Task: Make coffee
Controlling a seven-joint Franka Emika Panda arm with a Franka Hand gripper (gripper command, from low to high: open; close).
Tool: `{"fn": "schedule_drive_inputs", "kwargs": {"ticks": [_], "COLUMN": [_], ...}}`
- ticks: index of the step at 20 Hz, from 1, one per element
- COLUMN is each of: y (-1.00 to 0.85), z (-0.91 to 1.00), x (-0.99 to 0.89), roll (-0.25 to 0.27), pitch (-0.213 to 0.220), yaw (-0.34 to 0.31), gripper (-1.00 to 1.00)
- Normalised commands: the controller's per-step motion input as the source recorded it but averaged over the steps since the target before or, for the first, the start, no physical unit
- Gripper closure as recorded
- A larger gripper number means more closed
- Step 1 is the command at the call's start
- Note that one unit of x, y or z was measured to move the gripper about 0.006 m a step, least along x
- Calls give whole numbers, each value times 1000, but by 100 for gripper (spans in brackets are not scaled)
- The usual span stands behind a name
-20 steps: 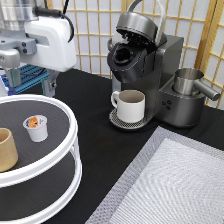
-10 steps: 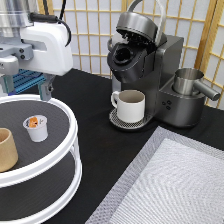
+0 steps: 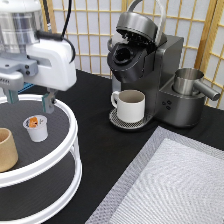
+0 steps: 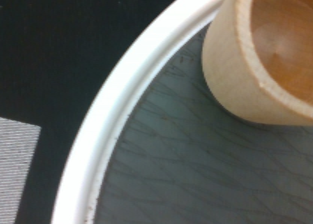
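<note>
Step in hand, as I read it: fetching the pod. The white-and-grey robot hand (image 3: 29,99) hangs over the upper shelf of the white two-tier round tray (image 3: 70,131), fingers spread with a clear gap between them, holding nothing. The small white coffee pod with an orange-brown top (image 3: 35,127) stands upright on the grey mesh shelf just below the hand, at about 6 o'clock from the fingertips; not touching. The tan wooden cup (image 3: 7,149) sits near the pod at its 8 o'clock, apart from it; in the wrist view the same cup (image 4: 277,60) stands close to the tray's white rim (image 4: 130,100). My judgement on the next move: it calls for centring the spread fingers on the pod and coming straight down, keeping off the wooden cup and the rim; the pod is small and light, so a skewed pinch could tip it. The dark grey pod coffee machine (image 3: 150,65) sits at 2 o'clock from the tray, well apart, lid up and chamber open, no pod visible in it. The white ceramic mug (image 3: 130,105) is already on its drip plate under the spout. A steel frothing jug (image 3: 189,82) stands on the machine's side base. Surface: black counter (image 3: 95,95), a grey woven mat (image 3: 175,185) at 5 o'clock. Room: a paper-and-wood lattice screen (image 3: 95,30) behind.
</note>
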Motion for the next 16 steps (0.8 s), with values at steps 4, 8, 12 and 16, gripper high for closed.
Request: {"fn": "schedule_drive_inputs", "kwargs": {"ticks": [4,8,12,16], "y": [0,1,-18,-19], "z": [-218,-136,-169,-314], "x": [-26,34,39,-170], "roll": [43,25,40,62], "pitch": [0,-5,-3,0], "yaw": [-71,-48,-36,-12], "gripper": [-100,-100,-100,-100]}}
